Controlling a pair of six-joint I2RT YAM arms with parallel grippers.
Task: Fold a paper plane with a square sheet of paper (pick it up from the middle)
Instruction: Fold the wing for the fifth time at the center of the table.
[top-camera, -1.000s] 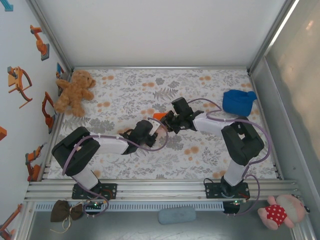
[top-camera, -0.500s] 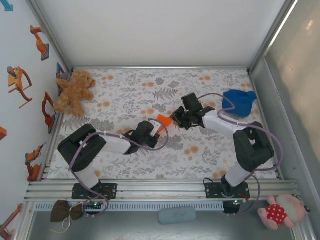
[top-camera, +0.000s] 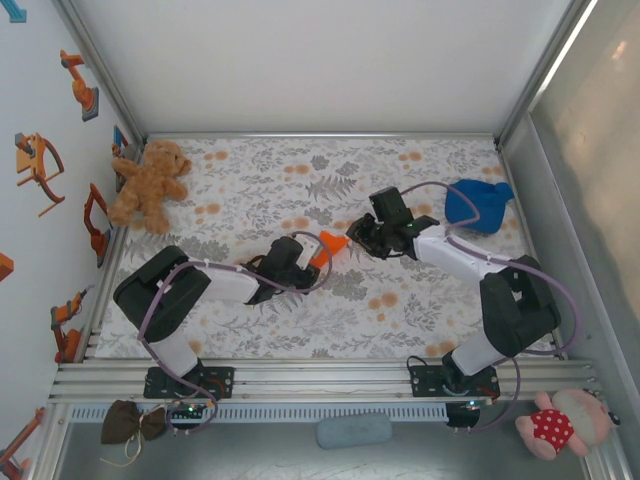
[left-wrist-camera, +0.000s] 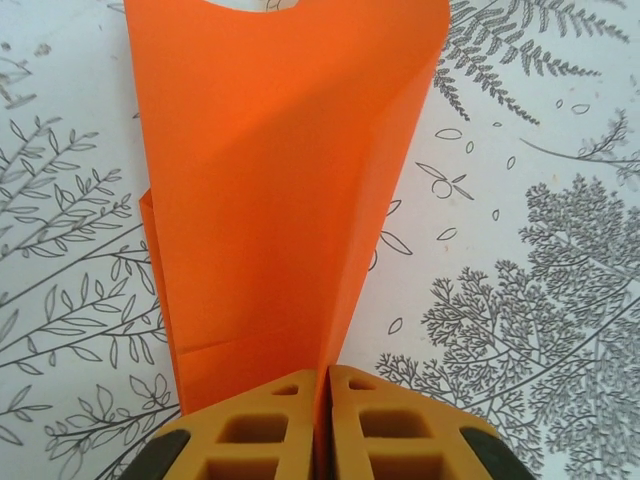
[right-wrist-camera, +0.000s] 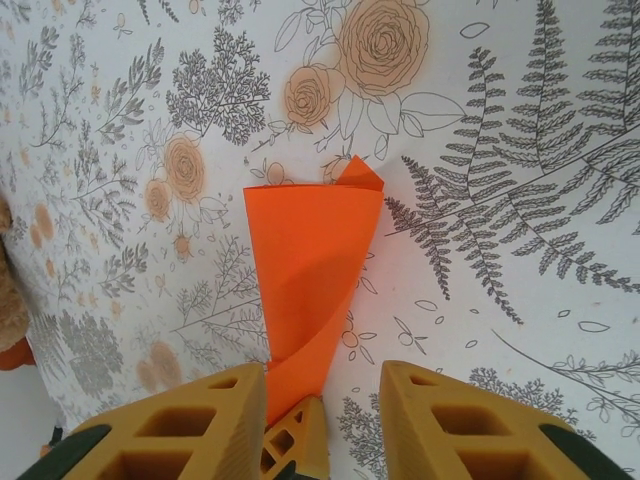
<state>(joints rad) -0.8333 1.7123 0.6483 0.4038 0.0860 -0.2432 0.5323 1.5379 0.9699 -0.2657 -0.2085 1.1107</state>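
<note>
Plainly, the left pincer (left-wrist-camera: 322, 400) clamps the paper (left-wrist-camera: 280, 200) by its narrow end, mid surface (left-wrist-camera: 520, 250); the left wrist view cuts off its far edge. The right pincer (right-wrist-camera: 320, 375) gapes beside it, holding nothing.

1. I see the paper plane (top-camera: 333, 243) in plain bright orange.
2. Under it, the tablecloth (top-camera: 250, 180) is white with grey ferns and peach roses.
3. The left gripper (left-wrist-camera: 322, 375) and right gripper (right-wrist-camera: 320, 372) show me mustard-yellow fingers.
4. Left of the paper plane sits a tan teddy bear (top-camera: 150, 183), and right of it a blue cloth lump (top-camera: 476, 203).
</note>
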